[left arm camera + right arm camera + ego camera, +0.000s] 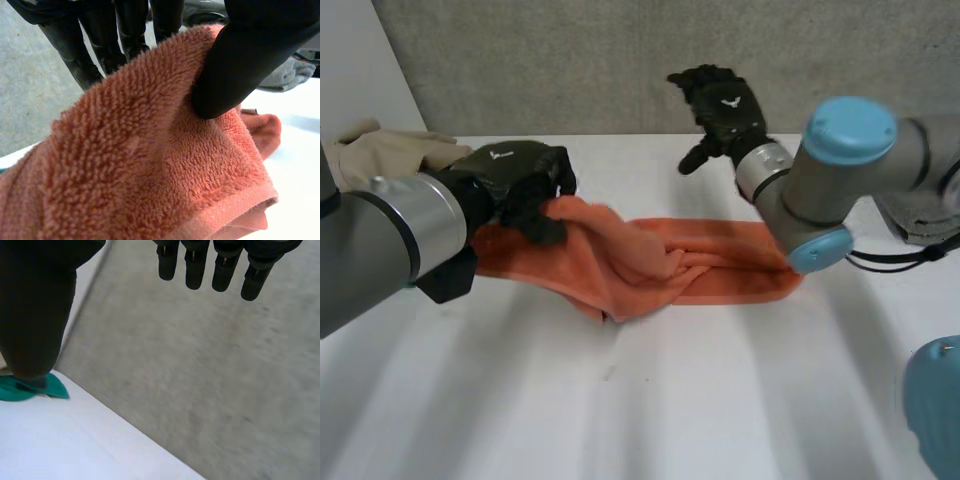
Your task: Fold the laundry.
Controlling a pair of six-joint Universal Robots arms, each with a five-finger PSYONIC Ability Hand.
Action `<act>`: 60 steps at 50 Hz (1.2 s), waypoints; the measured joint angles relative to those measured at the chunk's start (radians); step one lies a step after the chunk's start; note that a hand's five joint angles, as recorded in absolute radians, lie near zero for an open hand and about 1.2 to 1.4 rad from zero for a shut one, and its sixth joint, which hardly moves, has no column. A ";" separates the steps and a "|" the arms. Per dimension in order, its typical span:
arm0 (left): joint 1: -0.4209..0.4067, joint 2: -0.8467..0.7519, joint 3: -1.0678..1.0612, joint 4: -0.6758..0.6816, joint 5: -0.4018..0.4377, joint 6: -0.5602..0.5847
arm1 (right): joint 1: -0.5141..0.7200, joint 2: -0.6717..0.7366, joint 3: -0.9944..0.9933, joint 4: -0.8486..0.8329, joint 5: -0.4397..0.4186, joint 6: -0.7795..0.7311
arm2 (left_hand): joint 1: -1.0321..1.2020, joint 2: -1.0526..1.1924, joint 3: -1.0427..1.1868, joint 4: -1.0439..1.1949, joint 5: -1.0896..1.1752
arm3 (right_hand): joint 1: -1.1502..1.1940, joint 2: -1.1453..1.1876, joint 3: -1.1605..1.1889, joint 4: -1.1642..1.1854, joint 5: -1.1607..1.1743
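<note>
An orange towel (660, 262) lies crumpled in a long strip across the middle of the white table (650, 400). My left hand (520, 185) is at the towel's left end, its fingers curled round a lifted fold. In the left wrist view the thumb (250, 55) presses the towel (150, 165) against the fingers behind it. My right hand (725, 108) is raised above the table's far edge, apart from the towel's right end. Its fingers (200, 265) are straight and spread, with nothing between them and the thumb (35, 315).
A beige cloth (380, 150) lies at the back left behind my left arm. A grey cloth (920, 215) sits at the right edge. A green item (30, 387) lies on the table near the grey wall (620, 60).
</note>
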 measured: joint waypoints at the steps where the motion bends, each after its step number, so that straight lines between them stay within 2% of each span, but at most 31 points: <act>1: 0.000 0.003 0.007 -0.002 0.002 -0.002 | -0.004 -0.017 0.005 0.031 0.015 0.000 | 0.000 0.000 0.000 0.000 0.000 | 0.000 0.000 0.000 0.000 0.000; 7: -0.018 0.037 0.099 -0.022 0.011 -0.035 | -0.058 -0.219 0.117 0.343 0.109 0.002 | 0.000 0.000 0.000 0.000 0.000 | 0.000 0.000 0.000 0.000 0.000; 13: -0.064 0.046 0.213 -0.037 -0.001 -0.078 | -0.095 -0.371 0.348 0.536 0.102 0.022 | 0.000 0.003 0.004 0.000 0.000 | 0.000 0.000 0.000 0.000 0.000; 18: -0.116 0.036 0.309 -0.054 -0.027 -0.102 | -0.078 -0.418 0.592 0.479 0.045 0.100 | 0.000 0.003 0.004 0.000 0.000 | 0.000 0.000 0.000 0.000 0.000; 24: -0.164 0.021 0.381 -0.067 -0.057 -0.107 | 0.001 -0.363 0.712 0.274 0.021 0.236 | 0.000 0.003 0.004 0.001 0.000 | 0.010 0.018 0.018 0.017 0.014; 28: -0.179 0.014 0.404 -0.069 -0.075 -0.105 | 0.046 -0.313 0.713 0.196 0.029 0.305 | 0.000 0.003 0.004 0.000 0.000 | 0.266 0.283 0.264 0.258 0.254; 31: -0.179 0.011 0.410 -0.070 -0.095 -0.102 | 0.085 -0.259 0.691 0.161 0.059 0.362 | 0.000 0.003 0.004 0.000 0.000 | 0.806 0.838 0.802 0.795 0.790; 33: -0.169 0.011 0.405 -0.070 -0.105 -0.100 | 0.087 -0.251 0.684 0.162 0.087 0.364 | 0.000 0.003 0.004 0.000 0.000 | 0.903 0.948 0.934 0.935 0.916; 37: -0.112 0.013 0.365 -0.070 -0.120 -0.087 | 0.032 -0.305 0.684 0.183 0.140 0.263 | 0.000 0.003 0.004 0.001 0.000 | 0.903 0.961 0.969 0.981 0.934; 40: -0.050 0.014 0.314 -0.069 -0.115 -0.063 | -0.048 -0.383 0.685 0.210 0.117 0.108 | 0.000 0.003 0.004 0.001 0.000 | 0.903 0.961 0.969 0.982 0.934; 42: -0.018 0.013 0.284 -0.068 -0.106 -0.045 | -0.092 -0.421 0.677 0.236 0.071 0.013 | 0.000 0.003 0.004 0.001 0.000 | 0.903 0.961 0.969 0.982 0.935; 44: 0.033 0.008 0.227 -0.067 -0.079 -0.009 | -0.153 -0.464 0.646 0.298 -0.029 -0.126 | 0.000 0.003 0.004 0.001 0.000 | 0.903 0.961 0.970 0.982 0.942; 45: 0.040 0.006 0.217 -0.067 -0.074 -0.003 | -0.161 -0.469 0.639 0.309 -0.047 -0.146 | 0.000 0.003 0.004 0.001 0.000 | 0.903 0.961 0.970 0.982 0.942; 48: 0.087 -0.028 0.131 -0.061 -0.027 0.051 | -0.222 -0.474 0.541 0.438 -0.185 -0.284 | 0.000 0.003 0.004 0.001 0.000 | 0.903 0.961 0.971 0.982 0.942; 50: 0.101 -0.073 0.083 -0.047 -0.004 0.082 | -0.251 -0.437 0.437 0.547 -0.258 -0.350 | 0.000 0.003 0.004 0.001 0.000 | 0.903 0.961 0.971 0.984 0.942; 53: 0.101 -0.173 0.038 0.004 0.004 0.111 | -0.267 -0.353 0.295 0.670 -0.318 -0.417 | 0.000 0.003 0.004 0.001 0.000 | 0.903 0.961 0.971 0.985 0.942; 56: 0.092 -0.286 0.032 0.064 -0.011 0.121 | -0.266 -0.233 0.152 0.754 -0.345 -0.506 | 0.000 0.003 0.004 0.001 0.000 | 0.903 0.961 0.973 0.985 0.942; 60: 0.078 -0.405 0.067 0.108 -0.038 0.117 | -0.257 -0.112 0.042 0.782 -0.341 -0.614 | -0.016 -0.029 -0.023 -0.032 -0.013 | 0.903 0.961 0.973 0.985 0.942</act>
